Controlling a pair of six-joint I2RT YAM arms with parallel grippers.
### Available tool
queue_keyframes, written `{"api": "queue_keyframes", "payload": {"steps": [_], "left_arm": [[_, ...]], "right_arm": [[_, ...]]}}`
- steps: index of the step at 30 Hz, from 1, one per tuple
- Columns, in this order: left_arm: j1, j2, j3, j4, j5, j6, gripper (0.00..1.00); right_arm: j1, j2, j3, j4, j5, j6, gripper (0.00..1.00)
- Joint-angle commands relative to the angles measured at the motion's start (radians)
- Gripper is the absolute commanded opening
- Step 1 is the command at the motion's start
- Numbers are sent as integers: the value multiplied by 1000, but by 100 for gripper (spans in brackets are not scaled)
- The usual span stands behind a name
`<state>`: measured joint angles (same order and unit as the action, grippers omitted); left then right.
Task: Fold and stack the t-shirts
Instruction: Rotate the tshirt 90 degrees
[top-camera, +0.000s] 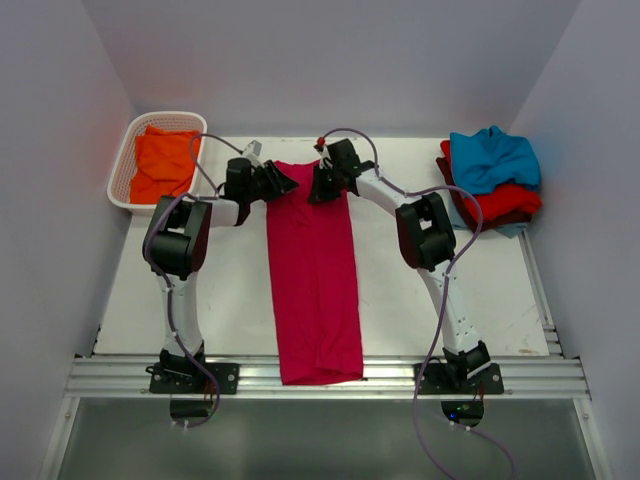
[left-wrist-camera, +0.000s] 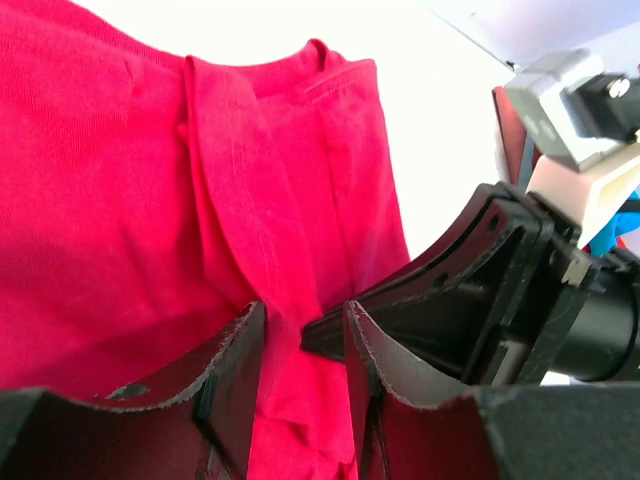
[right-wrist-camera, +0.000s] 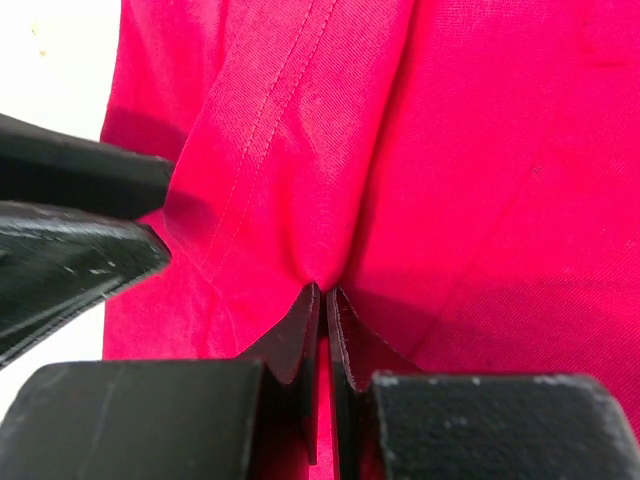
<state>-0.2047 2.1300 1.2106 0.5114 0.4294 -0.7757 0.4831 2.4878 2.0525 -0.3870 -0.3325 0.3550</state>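
Observation:
A crimson-pink t-shirt (top-camera: 315, 290) lies folded into a long narrow strip down the middle of the white table (top-camera: 230, 320), its near end reaching over the front rail. Both grippers are at its far end. My right gripper (top-camera: 320, 188) is shut on a pinched ridge of this cloth (right-wrist-camera: 500, 150), fingertips together (right-wrist-camera: 323, 290). My left gripper (top-camera: 287, 182) is right beside it; its jaws stand apart (left-wrist-camera: 303, 310) with a fold of the shirt (left-wrist-camera: 100, 200) running into the gap. An orange t-shirt (top-camera: 165, 160) fills the basket. Teal-blue (top-camera: 490, 158), red (top-camera: 505, 203) and maroon (top-camera: 452, 192) t-shirts are piled at the far right.
The white lattice basket (top-camera: 118, 170) stands at the table's far left corner. An aluminium rail (top-camera: 120, 375) runs along the near edge with both arm bases bolted to it. Grey walls close in the left, right and back sides.

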Motion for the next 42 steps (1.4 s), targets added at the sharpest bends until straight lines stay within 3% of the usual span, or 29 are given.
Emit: {"api": "queue_keyframes", "payload": {"steps": [1,9,15,21,30,42], "left_arm": [[-1,-1,41,1,-23,36,41],[-4,-28,73,-115,-29,46,40],[-5,-82,15,-191,-29,23,40],[-16,-96,-88,-25,48,-45,40],[-27,-61,-108,131,74,-65,38],[-30,-56,-29,-99,-63,1,36]], "right_arm": [[-21,-17,-35,-61,50,-19,0],[-34,-21,-38,-62,49,-22,0],[-38,-12,-43,-53,43,-16,0],[-38,-6,-45,-50,39,-13,0],[-41,-10,-49,-46,36,-13,0],[-44,-10,-54,-44,33,-13,0]]}}
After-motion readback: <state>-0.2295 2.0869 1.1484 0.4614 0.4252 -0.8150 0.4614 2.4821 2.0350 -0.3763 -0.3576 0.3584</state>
